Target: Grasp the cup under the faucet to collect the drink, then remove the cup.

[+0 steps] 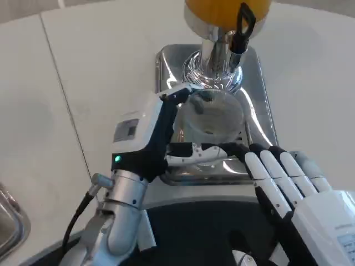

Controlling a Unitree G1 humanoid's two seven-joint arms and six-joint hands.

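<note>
L hand (166,141) grips clear round cup (213,119) w/ fingers; R hand (288,180) spread, released.

You see a white surface (100,66) with thin dark seams running across it. At your lower left edge sits the corner of a shiny metal object (10,221), possibly a tray; too little shows to tell.

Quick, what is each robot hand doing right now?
Left hand: holds the clear cup in front of the faucet.
Right hand: open, holding nothing, fingers straight.
</note>
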